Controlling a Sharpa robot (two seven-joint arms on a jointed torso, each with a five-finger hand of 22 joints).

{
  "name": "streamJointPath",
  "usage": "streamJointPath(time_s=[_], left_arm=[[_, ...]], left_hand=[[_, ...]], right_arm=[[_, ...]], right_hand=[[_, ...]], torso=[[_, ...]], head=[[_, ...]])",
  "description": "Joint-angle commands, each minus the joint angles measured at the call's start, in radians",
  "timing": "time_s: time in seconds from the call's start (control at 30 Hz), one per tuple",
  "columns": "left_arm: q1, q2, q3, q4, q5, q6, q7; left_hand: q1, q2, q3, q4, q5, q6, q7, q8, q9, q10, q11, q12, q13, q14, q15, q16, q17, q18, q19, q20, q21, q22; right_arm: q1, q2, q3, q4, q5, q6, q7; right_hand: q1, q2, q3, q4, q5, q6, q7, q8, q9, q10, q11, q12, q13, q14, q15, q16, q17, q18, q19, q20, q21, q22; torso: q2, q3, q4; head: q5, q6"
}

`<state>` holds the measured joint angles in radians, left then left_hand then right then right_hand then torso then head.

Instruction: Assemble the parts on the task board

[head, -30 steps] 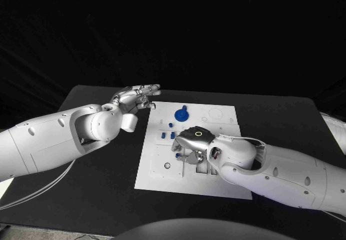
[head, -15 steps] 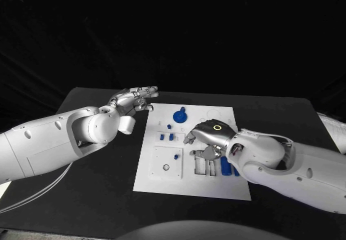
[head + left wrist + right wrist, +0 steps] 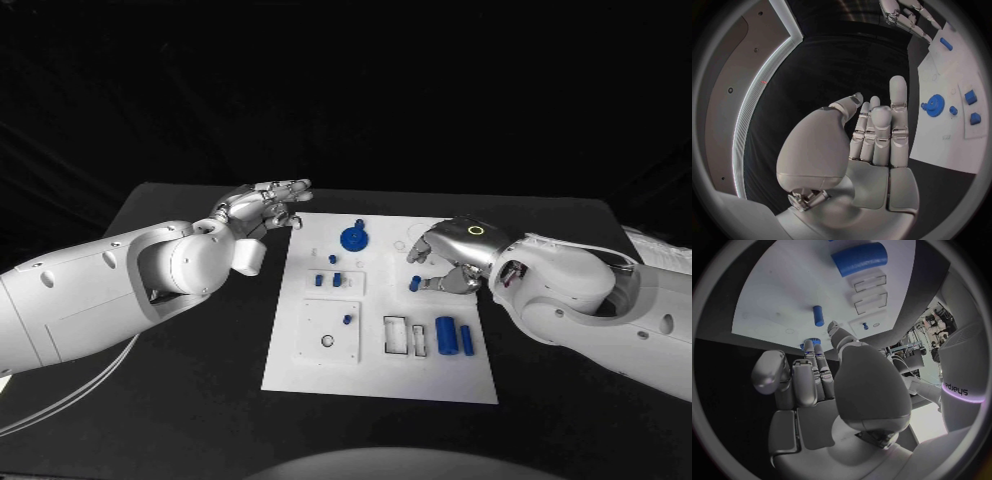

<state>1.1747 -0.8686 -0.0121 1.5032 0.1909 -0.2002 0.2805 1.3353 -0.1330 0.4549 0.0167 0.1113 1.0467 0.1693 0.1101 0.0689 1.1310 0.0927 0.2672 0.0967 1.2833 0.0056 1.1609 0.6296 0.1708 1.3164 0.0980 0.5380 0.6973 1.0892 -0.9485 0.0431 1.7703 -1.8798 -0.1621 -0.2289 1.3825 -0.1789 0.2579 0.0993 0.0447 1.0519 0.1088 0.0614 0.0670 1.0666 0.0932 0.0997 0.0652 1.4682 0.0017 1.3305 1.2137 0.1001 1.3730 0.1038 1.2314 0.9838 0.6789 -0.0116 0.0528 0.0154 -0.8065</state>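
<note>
Since a second ago the right hand [image 3: 450, 262] has lifted toward the task board's [image 3: 382, 375] far right, fingers beside a small blue part [image 3: 415, 283], not yet around it, while the empty, spread left hand [image 3: 264, 207] hovers farther off.

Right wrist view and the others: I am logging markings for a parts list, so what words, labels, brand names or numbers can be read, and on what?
"sharpa": on the robot's white right arm, above a glowing ring, in the right wrist view.
Task board: small markings show near the recesses, too small to read.
Blue gear and the other blue parts: no text visible.
</note>
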Motion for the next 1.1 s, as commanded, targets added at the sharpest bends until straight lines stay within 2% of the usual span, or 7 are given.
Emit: streamJointPath(time_s=[0.03,0.17,0.33,0.5,0.8,1.1], left_arm=[[0.001,0.001,0.0,0.004,-0.006,0.023,0.002],[0.0,0.001,0.0,0.004,-0.008,0.024,0.002],[0.0,0.001,0.0,0.005,-0.009,0.024,0.002],[0.0,0.001,0.0,0.005,-0.009,0.024,0.002],[0.0,0.0,0.0,0.006,-0.009,0.025,0.002],[0.0,-0.001,0.0,0.006,-0.009,0.024,0.001]], left_hand=[[0.008,-0.002,-0.001,-0.006,0.0,-0.004,0.001,0.005,-0.002,-0.009,0.0,0.003,0.001,-0.009,0.0,-0.005,-0.001,0.01,-0.008,0.002,-0.006,-0.001],[0.008,-0.002,-0.001,-0.006,0.0,-0.004,0.001,0.005,-0.002,-0.009,0.0,0.003,0.001,-0.009,0.0,-0.005,-0.001,0.01,-0.008,0.002,-0.006,-0.001],[0.008,-0.002,-0.001,-0.006,0.0,-0.004,0.001,0.005,-0.002,-0.009,0.0,0.003,0.001,-0.009,0.0,-0.005,-0.001,0.01,-0.008,0.002,-0.006,-0.001],[0.008,-0.002,-0.001,-0.006,0.0,-0.004,0.001,0.005,-0.002,-0.009,0.0,0.003,0.001,-0.009,0.0,-0.005,-0.001,0.01,-0.008,0.002,-0.006,-0.001],[0.008,-0.002,-0.001,-0.006,0.0,-0.004,0.001,0.005,-0.002,-0.009,0.0,0.003,0.001,-0.009,0.0,-0.005,-0.001,0.01,-0.008,0.002,-0.006,-0.001],[0.008,-0.002,-0.001,-0.006,0.0,-0.004,0.001,0.005,-0.002,-0.009,0.0,0.003,0.001,-0.009,0.0,-0.005,-0.001,0.01,-0.008,0.002,-0.006,-0.001]], right_arm=[[-0.002,0.004,0.0,-0.006,-0.018,0.065,-0.022],[-0.006,0.014,-0.001,-0.016,-0.016,0.083,-0.02],[-0.012,0.032,-0.004,-0.037,-0.014,0.097,-0.017],[-0.015,0.048,-0.005,-0.057,-0.014,0.113,-0.016],[-0.021,0.07,-0.006,-0.078,-0.014,0.126,-0.006],[-0.029,0.085,-0.007,-0.094,-0.014,0.122,-0.001]], right_hand=[[0.011,-0.001,-0.012,0.005,0.005,0.002,-0.007,0.002,0.001,-0.002,-0.008,0.006,0.0,0.038,0.003,-0.004,-0.001,0.01,0.004,0.003,-0.003,0.001],[0.009,0.004,-0.026,0.012,0.005,0.005,-0.006,0.003,0.002,0.006,-0.013,0.013,0.001,0.039,-0.001,-0.004,-0.002,0.01,0.005,0.0,-0.004,0.001],[0.023,0.024,-0.024,0.014,0.005,0.011,-0.001,0.004,0.003,0.024,-0.023,0.024,0.001,0.04,-0.009,-0.004,-0.003,0.01,0.008,-0.006,-0.003,0.002],[0.044,0.053,-0.004,0.013,0.004,0.024,0.002,0.007,0.004,0.047,-0.03,0.031,0.0,0.041,-0.016,-0.003,-0.002,0.01,0.011,-0.013,-0.003,0.003],[0.063,0.086,0.039,0.018,0.004,0.061,0.002,0.015,0.009,0.093,-0.034,0.032,-0.001,0.043,-0.021,0.001,0.002,0.008,0.017,-0.019,0.001,0.01],[0.061,0.09,0.061,0.023,0.004,0.083,0.0,0.017,0.011,0.121,-0.038,0.025,-0.002,0.044,-0.025,0.005,0.005,0.007,0.021,-0.023,0.003,0.013]], torso=[[0.001,-0.0006,0.0],[0.001,-0.0001,0.0009],[0.001,-0.0011,0.0011],[0.001,-0.0008,0.0016],[0.001,0.0001,0.0005],[0.001,-0.0006,0.0009]], head=[[0.0,0.001],[0.0,0.001],[-0.002,0.0],[-0.003,-0.001],[-0.001,-0.005],[0.0,-0.008]])
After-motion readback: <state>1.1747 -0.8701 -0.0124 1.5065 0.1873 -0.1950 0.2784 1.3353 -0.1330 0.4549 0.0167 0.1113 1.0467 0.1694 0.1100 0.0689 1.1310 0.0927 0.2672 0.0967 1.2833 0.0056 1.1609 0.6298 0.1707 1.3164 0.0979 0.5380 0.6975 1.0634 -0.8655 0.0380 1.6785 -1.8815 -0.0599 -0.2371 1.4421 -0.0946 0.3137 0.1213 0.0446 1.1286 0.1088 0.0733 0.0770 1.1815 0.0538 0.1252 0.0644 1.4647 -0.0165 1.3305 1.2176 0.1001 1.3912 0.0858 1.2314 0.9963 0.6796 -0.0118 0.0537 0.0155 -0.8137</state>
